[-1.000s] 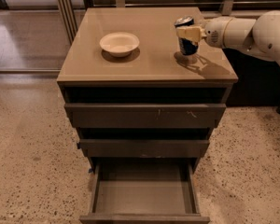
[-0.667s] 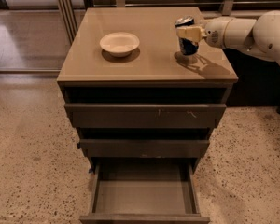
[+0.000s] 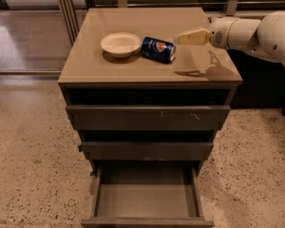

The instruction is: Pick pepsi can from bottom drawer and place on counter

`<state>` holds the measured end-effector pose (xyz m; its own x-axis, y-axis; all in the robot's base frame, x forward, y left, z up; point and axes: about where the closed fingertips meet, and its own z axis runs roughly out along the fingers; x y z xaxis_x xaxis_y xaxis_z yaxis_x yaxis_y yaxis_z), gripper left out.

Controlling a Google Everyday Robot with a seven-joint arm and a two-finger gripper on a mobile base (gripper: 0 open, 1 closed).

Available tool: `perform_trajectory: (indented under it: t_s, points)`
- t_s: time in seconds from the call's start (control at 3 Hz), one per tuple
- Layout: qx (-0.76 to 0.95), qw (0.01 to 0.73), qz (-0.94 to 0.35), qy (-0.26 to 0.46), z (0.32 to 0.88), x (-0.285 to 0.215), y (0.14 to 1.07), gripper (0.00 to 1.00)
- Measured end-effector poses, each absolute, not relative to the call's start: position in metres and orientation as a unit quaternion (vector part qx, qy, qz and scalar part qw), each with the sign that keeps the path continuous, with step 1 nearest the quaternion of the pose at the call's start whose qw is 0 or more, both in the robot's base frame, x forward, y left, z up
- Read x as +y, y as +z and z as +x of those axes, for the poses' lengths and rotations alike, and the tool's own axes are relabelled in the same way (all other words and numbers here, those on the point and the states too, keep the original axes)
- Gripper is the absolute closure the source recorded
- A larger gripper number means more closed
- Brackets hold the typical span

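- Where the tan bench [image 3: 133, 70] fills the upper middle of the frame, the pepsi can [image 3: 157, 49] lies on its side on it, and is not in any drawer.
- The can is dark blue, with its round red, white and blue logo facing up and towards the viewer. Its long axis runs left to right, tilted slightly down to the right.
- A white bowl [image 3: 120, 44] sits upright on the bench just left of the can. The two are very close, and whether they touch cannot be told.
- The end effector [image 3: 176, 40] reaches in from the right, pointing left, low over the bench. Its tan tip is just beside the can's right end, at the upper edge.
- The end effector is wide open, but whether its tip touches the can cannot be told from this side-on angle. It is not wrapped around the can.
- The white robot arm [image 3: 256, 32] runs from the end effector to the upper right edge of the frame and casts a shadow on the bench's right side.
- Below the bench, the grey-brown cabinet has three drawers. The top drawer [image 3: 147, 117] and middle drawer [image 3: 146, 150] are each pulled out a little.
- The bottom drawer [image 3: 146, 198] is pulled far out towards the lower edge of the frame, its bare floor in plain sight.
- A speckled beige floor [image 3: 33, 151] surrounds the cabinet.
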<state>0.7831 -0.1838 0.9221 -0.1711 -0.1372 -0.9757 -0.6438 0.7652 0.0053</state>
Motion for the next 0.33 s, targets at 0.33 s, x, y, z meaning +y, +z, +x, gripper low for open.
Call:
perform_trajectory:
  t_s: [0.33]
  points:
    - [0.734,0.586,-0.266,0.216,0.7831,-0.1838,0.9221,0.00]
